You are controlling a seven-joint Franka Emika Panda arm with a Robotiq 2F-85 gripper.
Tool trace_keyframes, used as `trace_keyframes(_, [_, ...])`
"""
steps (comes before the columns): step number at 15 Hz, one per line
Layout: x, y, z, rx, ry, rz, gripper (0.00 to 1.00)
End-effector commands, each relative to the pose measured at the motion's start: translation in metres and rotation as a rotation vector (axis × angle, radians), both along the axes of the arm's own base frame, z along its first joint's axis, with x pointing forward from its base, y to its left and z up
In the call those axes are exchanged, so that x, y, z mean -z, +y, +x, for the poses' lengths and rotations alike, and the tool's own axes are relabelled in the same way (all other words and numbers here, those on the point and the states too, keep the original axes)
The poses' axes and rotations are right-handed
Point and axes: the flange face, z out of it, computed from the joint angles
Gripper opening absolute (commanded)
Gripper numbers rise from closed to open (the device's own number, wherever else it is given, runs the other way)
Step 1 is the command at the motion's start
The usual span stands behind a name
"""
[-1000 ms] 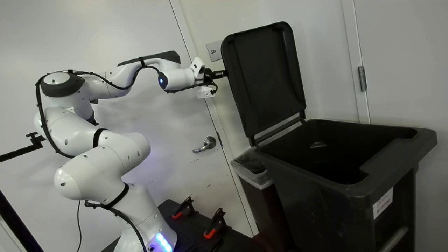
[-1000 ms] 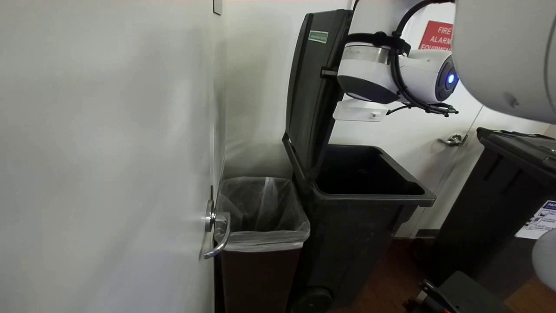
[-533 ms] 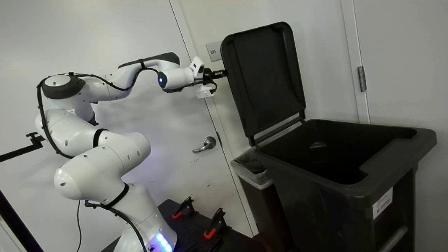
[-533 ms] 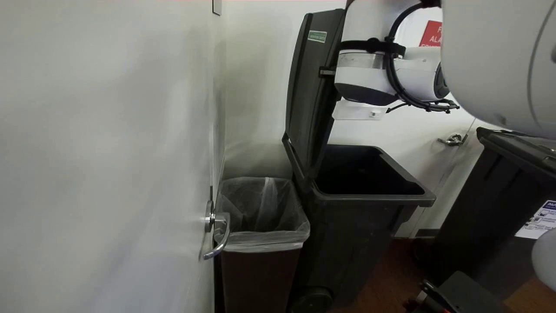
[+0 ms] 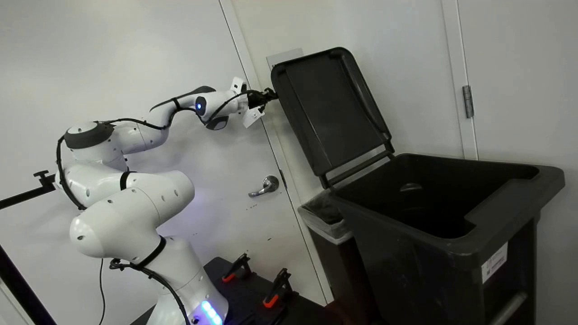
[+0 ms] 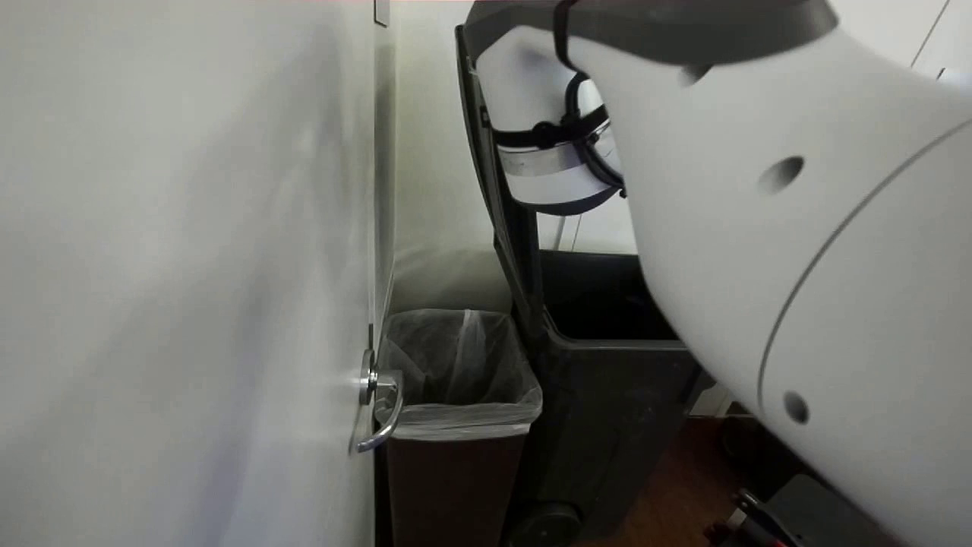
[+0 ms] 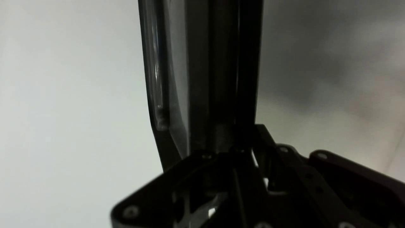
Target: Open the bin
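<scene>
The bin (image 5: 420, 275) is a large dark grey wheelie bin with its top opening uncovered. It also shows in an exterior view (image 6: 600, 410), partly hidden by the arm. Its lid (image 5: 332, 113) is swung up on its hinge and leans back past upright. The lid is mostly behind the arm in an exterior view (image 6: 520, 243). My gripper (image 5: 272, 94) is at the lid's side edge near the top. In the wrist view the gripper (image 7: 243, 142) is shut on the lid's dark edge (image 7: 218, 79); the fingers are very dark there.
A small brown bin with a clear liner (image 6: 456, 425) stands close beside the wheelie bin, under the lid side. Door handles stick out in both exterior views (image 5: 270, 185) (image 6: 387, 414). Clamps (image 5: 277, 289) sit on the black base table. A wall is behind the lid.
The lid has tilted further back, to the left and down in an exterior view. My gripper has moved with it and turned about its axis. The arm now covers more of the bin.
</scene>
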Motion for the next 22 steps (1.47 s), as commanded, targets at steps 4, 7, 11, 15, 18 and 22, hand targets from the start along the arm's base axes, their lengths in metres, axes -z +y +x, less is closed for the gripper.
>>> trace_keyframes(4, [0.016, 0.004, 0.029, 0.016, 0.019, -0.122, 0.04])
trace_keyframes(7, [0.019, 0.006, 0.024, 0.023, 0.044, -0.161, 0.04])
trace_keyframes(11, [0.01, 0.015, 0.002, -0.018, 0.076, -0.222, 0.39])
trace_keyframes(15, [0.004, 0.018, -0.02, -0.05, 0.111, -0.257, 0.59])
trace_keyframes(18, [-0.009, 0.019, -0.043, -0.077, 0.125, -0.264, 0.82])
trace_keyframes(22, [-0.025, 0.016, -0.064, -0.121, 0.164, -0.266, 1.0])
